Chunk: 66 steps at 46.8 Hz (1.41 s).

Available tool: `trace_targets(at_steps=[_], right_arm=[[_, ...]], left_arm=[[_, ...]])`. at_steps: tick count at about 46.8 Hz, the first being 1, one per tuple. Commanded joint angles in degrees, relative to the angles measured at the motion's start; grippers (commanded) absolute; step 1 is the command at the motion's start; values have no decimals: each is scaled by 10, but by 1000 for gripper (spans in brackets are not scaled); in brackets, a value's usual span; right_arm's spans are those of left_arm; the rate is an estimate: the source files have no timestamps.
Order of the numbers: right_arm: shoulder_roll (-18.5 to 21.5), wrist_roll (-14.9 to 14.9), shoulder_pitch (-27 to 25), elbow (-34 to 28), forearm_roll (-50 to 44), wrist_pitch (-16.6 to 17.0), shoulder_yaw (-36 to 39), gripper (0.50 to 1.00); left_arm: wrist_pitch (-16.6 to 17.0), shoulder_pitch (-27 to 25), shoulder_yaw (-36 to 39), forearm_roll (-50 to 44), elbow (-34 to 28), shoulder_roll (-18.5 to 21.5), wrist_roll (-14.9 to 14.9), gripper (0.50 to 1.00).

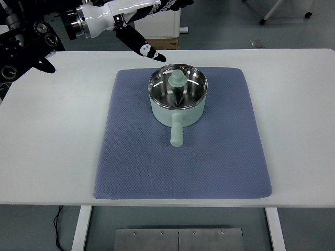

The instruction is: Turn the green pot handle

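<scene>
A pale green pot point(178, 100) with a shiny steel inside stands on the far half of a blue-grey mat point(183, 157). Its green handle point(177, 132) points straight toward the near edge of the table. A small green knob point(177, 79) stands on the pot's glass lid. My left hand point(149, 26) reaches in high from the upper left, above the table's far edge and left of the pot. Its fingers are spread and hold nothing; the thumb point(146, 49) hangs down toward the pot's far-left rim. It does not touch the pot.
The white table point(57, 141) carries only the mat and the pot. A cardboard box point(159, 43) and a white cabinet stand on the floor behind the far edge. My left forearm point(31, 39) crosses the upper left corner.
</scene>
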Motion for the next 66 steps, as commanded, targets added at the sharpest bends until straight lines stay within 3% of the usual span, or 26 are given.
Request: trace_targets(at_steps=[1,21,36,51,66], right_arm=[[0,0,0,0,0,0,0,1000],[0,0,0,0,0,0,0,1000],[0,0,0,0,0,0,0,1000],[0,0,0,0,0,0,0,1000],[0,0,0,0,0,0,0,1000]], left_arm=[[-14,-6,2,29,-13,1,-5,1000],[-34,-78,78,117,-101,0,-5,1000],[-33,-129,165,210,-115,-18,-5,1000],[-33,-134,191,248,-119,-77,-5,1000],[-32,-149,224,302,-135,-105,-5,1000]])
